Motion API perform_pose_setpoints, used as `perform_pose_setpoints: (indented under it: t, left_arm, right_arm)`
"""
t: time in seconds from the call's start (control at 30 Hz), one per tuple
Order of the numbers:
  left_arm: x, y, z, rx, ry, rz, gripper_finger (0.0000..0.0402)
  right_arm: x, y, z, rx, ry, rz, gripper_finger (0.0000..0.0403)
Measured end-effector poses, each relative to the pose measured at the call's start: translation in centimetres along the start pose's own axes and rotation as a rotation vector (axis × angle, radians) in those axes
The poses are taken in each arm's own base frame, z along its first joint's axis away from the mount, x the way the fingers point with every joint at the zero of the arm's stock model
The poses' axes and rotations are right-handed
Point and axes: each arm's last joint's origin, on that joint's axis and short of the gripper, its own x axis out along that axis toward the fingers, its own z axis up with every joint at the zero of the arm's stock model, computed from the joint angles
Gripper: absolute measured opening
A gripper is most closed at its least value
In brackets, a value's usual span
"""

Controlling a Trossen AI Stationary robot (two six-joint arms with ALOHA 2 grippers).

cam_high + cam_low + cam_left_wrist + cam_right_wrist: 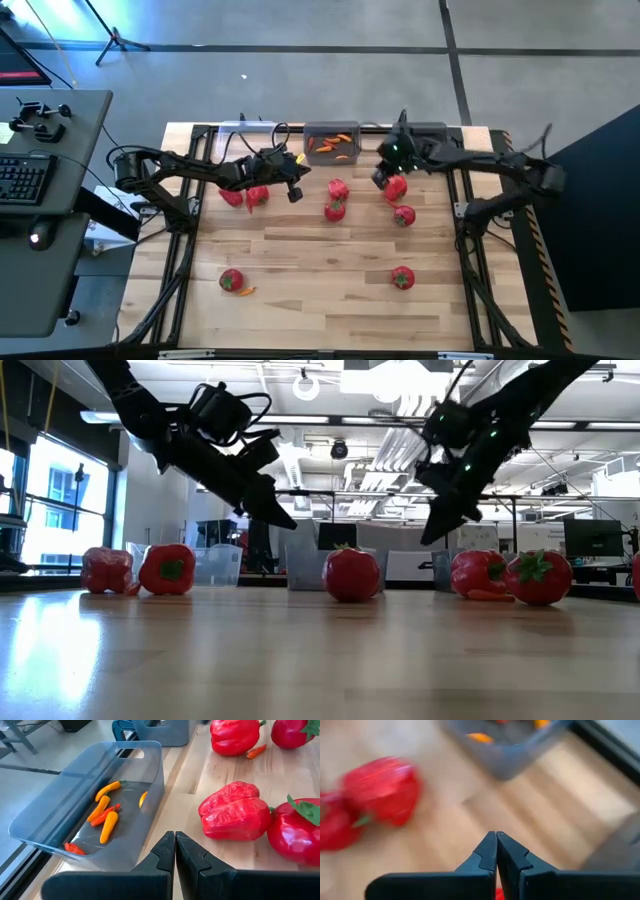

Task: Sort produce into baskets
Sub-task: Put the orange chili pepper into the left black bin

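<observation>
Produce is lying scattered across the wooden table point(330, 250) while both arms are hanging over its far half. The left gripper point(293, 192) is hovering above the boards just left of centre, its two fingers pressed flat together and holding nothing. The right gripper point(381, 180) is hanging right of centre, near the far edge, with its fingers likewise closed tight and empty; the right wrist view is showing them meeting in a single seam over bare wood.

Three baskets are sitting in a row along the far edge. The middle basket point(332, 143) is holding several small orange and red chilli pieces point(333, 146); the left wrist view is showing them lying loose on its floor. A clear basket point(243, 133) is standing to its left, and a dark basket point(428, 131) to its right, partly hidden behind the right arm.

Under the left arm two red peppers point(246, 196) are lying side by side on the left. In the middle a pepper point(337, 189) is sitting just beyond a tomato point(334, 210). Beside the right gripper another red pepper point(396, 187) is resting, with a green-topped tomato point(404, 215) just nearer than it. Well apart from these, toward the near edge, a tomato point(231, 281) is sitting at the left with a thin orange piece point(246, 291) beside it, and another tomato point(402, 278) is sitting at the right.
</observation>
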Motion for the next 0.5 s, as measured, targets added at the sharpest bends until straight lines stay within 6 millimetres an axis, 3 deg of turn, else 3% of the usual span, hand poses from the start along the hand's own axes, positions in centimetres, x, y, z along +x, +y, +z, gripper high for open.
perform_pose_setpoints:
  t: [0.23,0.5]
  left_arm:
    - [0.0,-0.1,0.1,0.0,-0.013,-0.04,0.0]
    - [0.0,-0.1,0.1,0.001,-0.018,-0.055,0.0]
  right_arm:
    - [-2.9,3.4,-1.9,-0.047,0.034,0.081,0.0]
    - [-2.7,5.9,-3.8,-0.149,0.157,0.093,0.0]
